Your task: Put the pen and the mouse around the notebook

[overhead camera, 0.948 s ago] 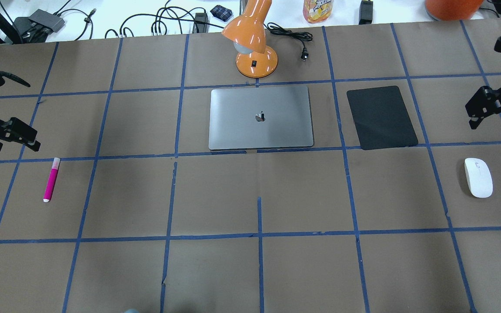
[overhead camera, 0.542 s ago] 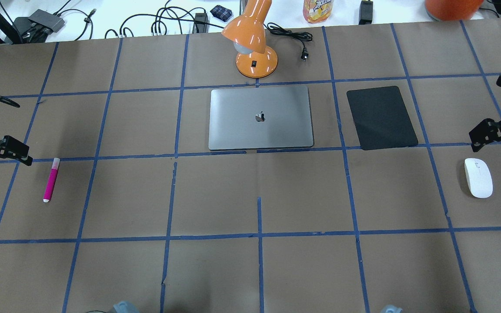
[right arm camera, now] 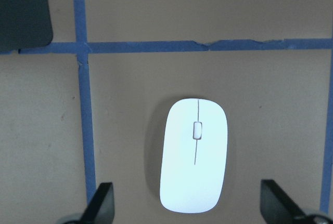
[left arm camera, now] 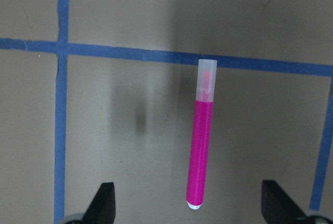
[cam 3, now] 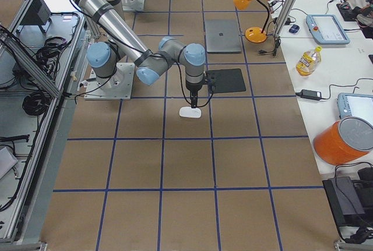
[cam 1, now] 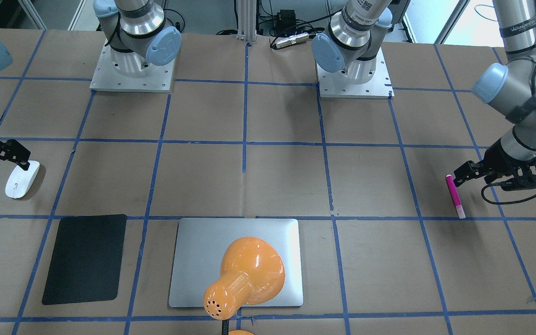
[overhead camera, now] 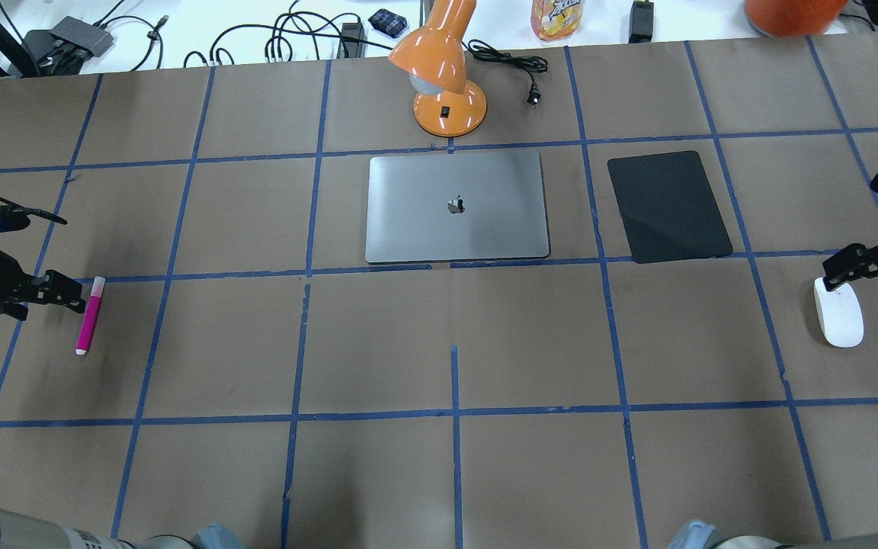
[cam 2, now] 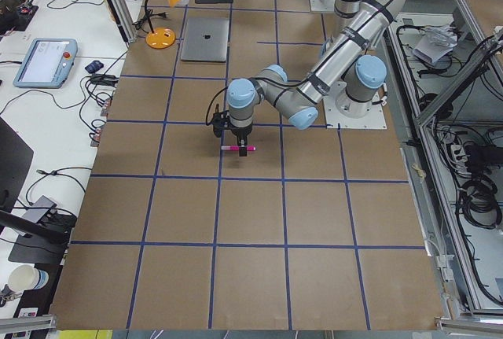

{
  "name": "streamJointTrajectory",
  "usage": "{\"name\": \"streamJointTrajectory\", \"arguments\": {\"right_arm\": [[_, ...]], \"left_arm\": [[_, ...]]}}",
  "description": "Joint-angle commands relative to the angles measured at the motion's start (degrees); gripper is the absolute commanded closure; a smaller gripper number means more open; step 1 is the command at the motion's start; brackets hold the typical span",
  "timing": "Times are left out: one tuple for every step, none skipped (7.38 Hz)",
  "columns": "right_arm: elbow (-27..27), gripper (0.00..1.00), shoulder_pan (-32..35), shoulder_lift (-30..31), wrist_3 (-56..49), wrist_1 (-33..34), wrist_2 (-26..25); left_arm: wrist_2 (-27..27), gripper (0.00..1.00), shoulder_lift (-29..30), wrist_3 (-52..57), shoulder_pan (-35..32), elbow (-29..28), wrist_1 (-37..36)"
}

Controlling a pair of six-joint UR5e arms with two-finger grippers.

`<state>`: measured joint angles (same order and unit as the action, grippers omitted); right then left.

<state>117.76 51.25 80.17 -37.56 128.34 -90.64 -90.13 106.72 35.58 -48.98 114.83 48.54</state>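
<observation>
Showing both arms poised low over their targets. The left gripper (overhead camera: 65, 294) hangs over the pen (overhead camera: 89, 315), its jaws spread wide. In the left wrist view one finger (left arm camera: 105, 203) shows at each lower corner, and the pen's rounded end lies between them, touched by neither. The pen rests flat on the table (overhead camera: 454, 457) at the robot's far left, with its pale translucent cap overlapping a blue tape line (left arm camera: 130, 53), well apart from the notebook (overhead camera: 456, 206).

The right gripper (overhead camera: 835, 276) hangs over the mouse (overhead camera: 839, 313), its jaws likewise released and holding nothing. In the right wrist view the mouse lies centred between the two fingertips (right arm camera: 104, 199), clear of both. The mouse sits on the table at the robot's far right, nearer the robot than the black mat (overhead camera: 669, 206), and well apart from the notebook.

The notebook lies closed and flat at the table's middle, with the mat beside it on the robot's right. An orange lamp (overhead camera: 443, 76) stands just beyond its far edge.
</observation>
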Motion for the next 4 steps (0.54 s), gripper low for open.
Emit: {"name": "streamJointTrajectory", "arguments": {"right_arm": [[0.0,0.0,-0.4,-2.8,-0.1,0.7,-0.1],[0.0,0.0,-0.4,-4.4,-0.1,2.1,-0.6],[0.1,0.0,-0.4,-5.9,-0.1,3.7,-0.8],[0.1,0.0,-0.4,-6.9,-0.2,3.7,-0.9]], "left_arm": [[0.0,0.0,3.1,-0.4,0.0,0.4,-1.9],[0.1,0.0,3.7,-0.6,-0.1,0.2,-2.0],[0.1,0.0,4.2,-0.9,-0.3,0.1,-2.7],[0.1,0.12,4.8,-1.6,-0.3,0.0,-3.1]]}}
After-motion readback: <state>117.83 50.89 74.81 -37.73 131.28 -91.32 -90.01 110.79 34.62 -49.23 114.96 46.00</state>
